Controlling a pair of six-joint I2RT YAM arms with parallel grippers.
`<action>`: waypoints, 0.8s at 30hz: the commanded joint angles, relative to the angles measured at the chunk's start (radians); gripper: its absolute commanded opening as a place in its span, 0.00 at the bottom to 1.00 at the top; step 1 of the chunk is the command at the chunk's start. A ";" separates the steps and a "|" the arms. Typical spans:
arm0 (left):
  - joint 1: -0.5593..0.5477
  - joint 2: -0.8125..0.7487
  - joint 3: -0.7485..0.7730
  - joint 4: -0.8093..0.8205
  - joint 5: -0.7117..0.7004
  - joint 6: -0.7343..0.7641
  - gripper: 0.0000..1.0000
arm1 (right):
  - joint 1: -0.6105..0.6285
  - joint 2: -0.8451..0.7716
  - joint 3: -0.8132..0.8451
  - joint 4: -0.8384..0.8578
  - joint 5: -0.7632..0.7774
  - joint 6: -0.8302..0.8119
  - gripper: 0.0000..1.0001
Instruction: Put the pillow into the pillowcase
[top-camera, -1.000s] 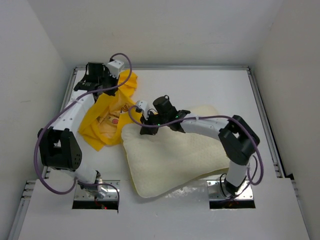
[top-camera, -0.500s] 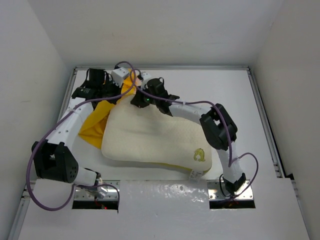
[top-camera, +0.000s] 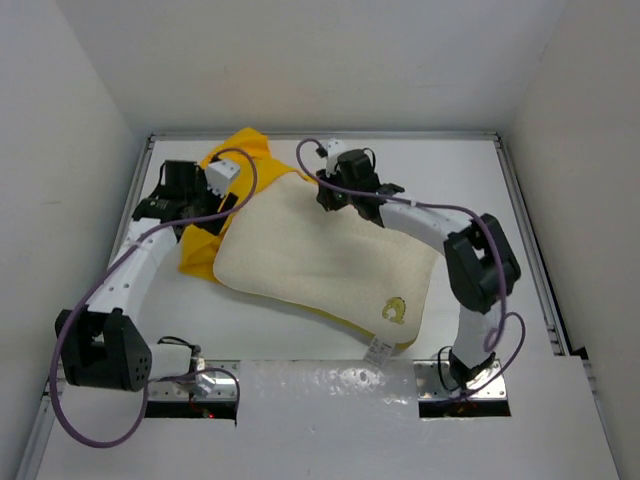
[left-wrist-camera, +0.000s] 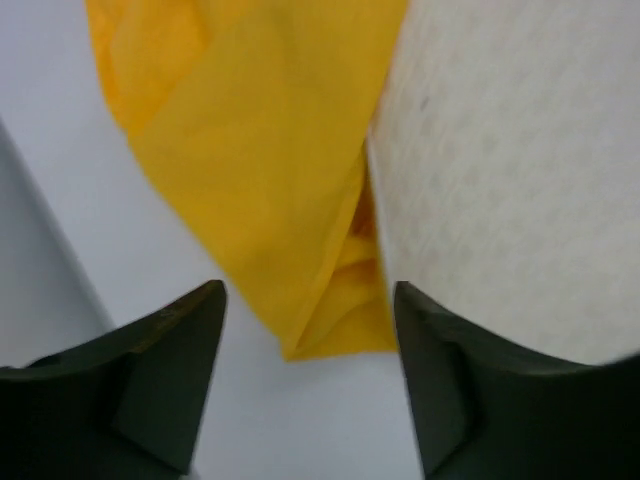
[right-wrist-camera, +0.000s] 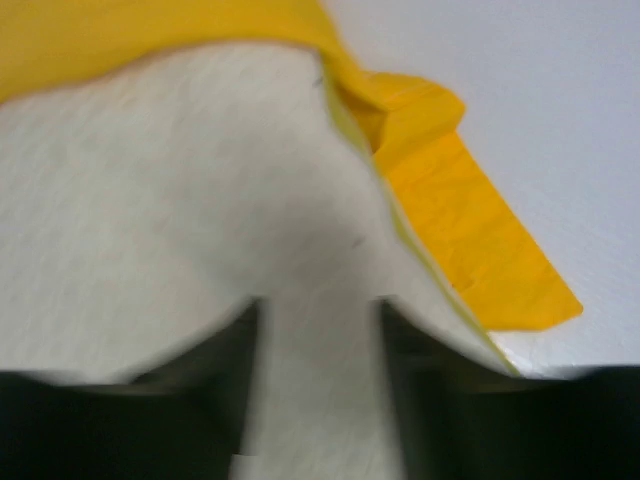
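Observation:
The cream-white pillow (top-camera: 320, 255) lies flat mid-table, on top of the yellow pillowcase (top-camera: 240, 150), which shows behind its far-left corner, along its left side and as a thin strip under its near edge. My left gripper (top-camera: 222, 205) is at the pillow's left corner. In the left wrist view it (left-wrist-camera: 310, 290) stands open over the table, with a pillowcase fold (left-wrist-camera: 270, 180) just ahead and the pillow (left-wrist-camera: 510, 170) to the right. My right gripper (top-camera: 327, 200) is at the pillow's far edge. In the right wrist view it (right-wrist-camera: 320, 305) is open, the pillow (right-wrist-camera: 180, 200) lying below its fingers.
A metal rail (top-camera: 525, 230) runs along the table's right side and another (top-camera: 135, 190) along the left, with white walls beyond. The pillow carries a small yellow emblem (top-camera: 397, 310) and a label (top-camera: 378, 350) at its near-right corner.
Both grippers have opened, letting go of the pillowcase and the pillow. The pillow has moved farther back and to the left, the right gripper has moved right, and more pillowcase shows behind.

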 joint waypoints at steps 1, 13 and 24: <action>0.034 -0.037 -0.144 0.042 -0.226 0.052 0.57 | 0.081 -0.210 -0.133 0.048 0.005 -0.128 0.11; 0.218 0.140 -0.296 0.335 -0.136 0.098 0.86 | 0.537 -0.299 -0.553 0.427 0.221 -0.530 0.99; 0.218 0.213 -0.275 0.332 -0.136 0.047 0.16 | 0.575 -0.110 -0.489 0.463 0.375 -0.563 0.99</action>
